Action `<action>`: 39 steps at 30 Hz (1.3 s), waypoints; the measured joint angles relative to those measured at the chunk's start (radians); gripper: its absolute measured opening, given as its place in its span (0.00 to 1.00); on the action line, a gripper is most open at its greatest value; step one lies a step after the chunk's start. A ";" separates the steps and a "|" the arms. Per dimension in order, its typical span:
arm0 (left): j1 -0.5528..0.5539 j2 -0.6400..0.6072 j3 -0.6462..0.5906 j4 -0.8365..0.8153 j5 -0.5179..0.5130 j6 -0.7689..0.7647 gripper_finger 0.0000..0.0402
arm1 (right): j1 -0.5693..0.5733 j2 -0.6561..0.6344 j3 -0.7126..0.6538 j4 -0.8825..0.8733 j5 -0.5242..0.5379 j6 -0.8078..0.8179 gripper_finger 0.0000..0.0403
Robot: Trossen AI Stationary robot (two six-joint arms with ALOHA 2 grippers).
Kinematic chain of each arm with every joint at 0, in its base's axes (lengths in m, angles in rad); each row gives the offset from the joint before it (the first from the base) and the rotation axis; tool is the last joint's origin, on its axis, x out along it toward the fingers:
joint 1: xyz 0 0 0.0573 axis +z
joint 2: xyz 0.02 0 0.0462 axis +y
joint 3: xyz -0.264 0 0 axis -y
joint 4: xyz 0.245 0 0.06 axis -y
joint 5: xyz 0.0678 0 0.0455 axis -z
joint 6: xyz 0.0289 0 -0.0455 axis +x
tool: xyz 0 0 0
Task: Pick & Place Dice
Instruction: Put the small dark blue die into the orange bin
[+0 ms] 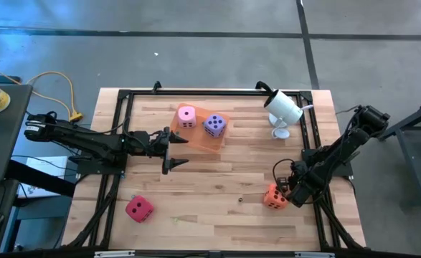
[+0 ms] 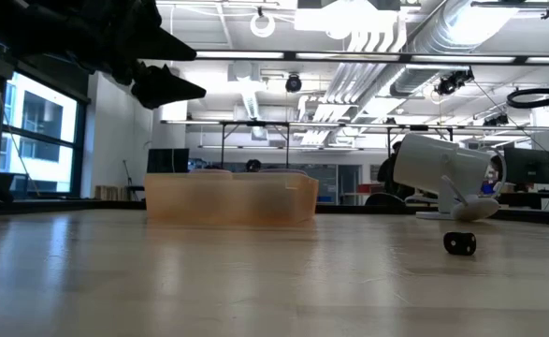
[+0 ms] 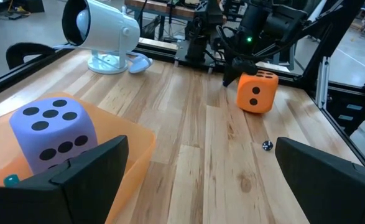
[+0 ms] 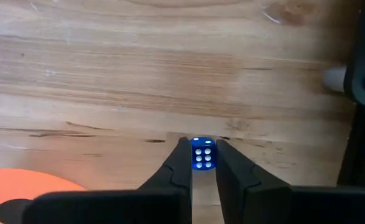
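Observation:
A pink die (image 1: 186,116) and a lavender-purple die (image 1: 214,125) sit on the flat orange tray (image 1: 199,142) at the table's far middle. The red die (image 1: 138,208) lies near the front left. The orange die (image 1: 273,196) lies at the front right, right beside my right gripper (image 4: 202,150). That gripper points down and is shut on a small blue die (image 4: 202,155) with white pips. My left gripper (image 1: 178,149) hovers open above the table, just on the near side of the tray, holding nothing. The purple die (image 3: 51,134) fills the left of its wrist view. My right gripper pinches the small blue die's two opposite sides (image 4: 194,157) between its fingertips. The fingers (image 4: 177,163) come from above, pointing down at the wooden table. Whether the die still rests on the table or hangs just clear, I cannot tell.
A white lamp on a stand (image 1: 282,109) lies at the far right of the table. A small dark die (image 1: 240,201) rests on the bare wood between the red and orange dice. Black frame rails (image 1: 120,115) run along the table's sides.

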 joint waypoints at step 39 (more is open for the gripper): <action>0.000 0.000 0.000 0.001 0.000 -0.042 0.98 | -0.476 0.076 0.464 0.530 0.651 -1.556 0.07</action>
